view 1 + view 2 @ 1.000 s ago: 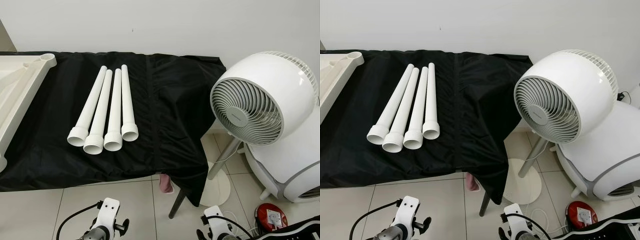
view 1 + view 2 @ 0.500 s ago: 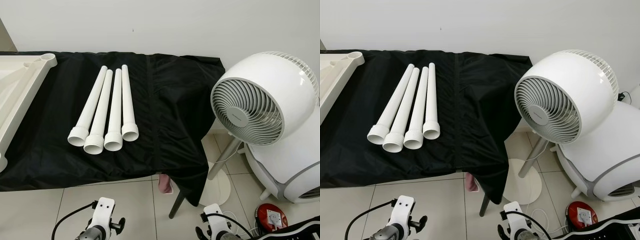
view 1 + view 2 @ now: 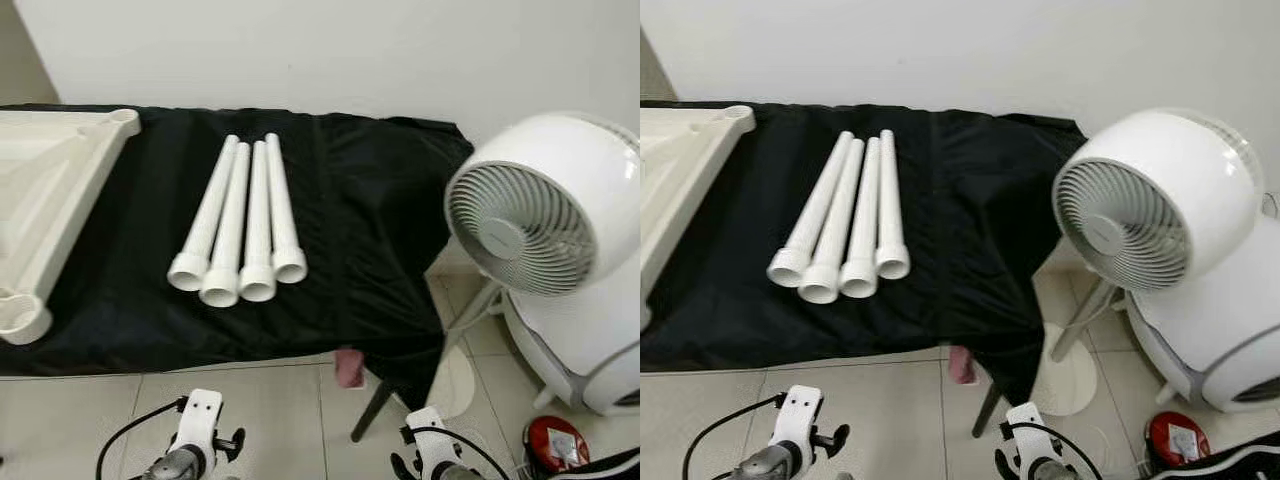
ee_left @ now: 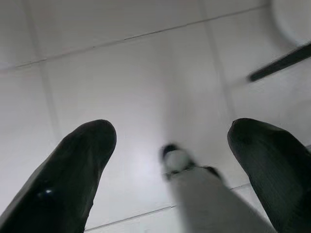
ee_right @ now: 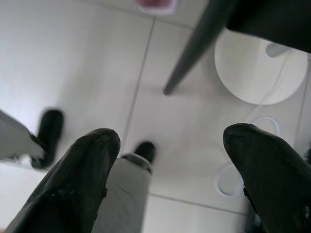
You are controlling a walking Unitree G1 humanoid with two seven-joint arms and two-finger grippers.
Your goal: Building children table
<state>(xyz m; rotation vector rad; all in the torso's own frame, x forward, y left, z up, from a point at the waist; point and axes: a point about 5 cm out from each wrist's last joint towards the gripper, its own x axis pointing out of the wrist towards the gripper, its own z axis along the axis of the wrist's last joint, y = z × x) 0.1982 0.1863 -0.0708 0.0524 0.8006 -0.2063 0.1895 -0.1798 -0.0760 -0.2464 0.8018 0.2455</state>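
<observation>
Several white plastic table legs [image 3: 243,230] lie side by side on a black cloth [image 3: 370,230] that covers a low table, their wide threaded ends toward me. A cream plastic tabletop [image 3: 50,190] lies upside down at the left, with round leg sockets at its corners. Both arms hang well above the floor. My left gripper [image 4: 170,165] is open over pale tiles with nothing between its fingers. My right gripper [image 5: 175,170] is open too, above the floor beside a dark table leg [image 5: 194,48].
A large white round fan [image 3: 540,215] on a stand rises close to the table's right end, with a white rounded appliance [image 3: 590,340] behind it. A red round object [image 3: 553,445] lies on the floor at the lower right. A pink item [image 3: 347,366] sits under the table's edge.
The head camera has swung left and the picture is blurred, so the legs, tabletop and fan sit further right and more of the tabletop shows. The things themselves have not moved.
</observation>
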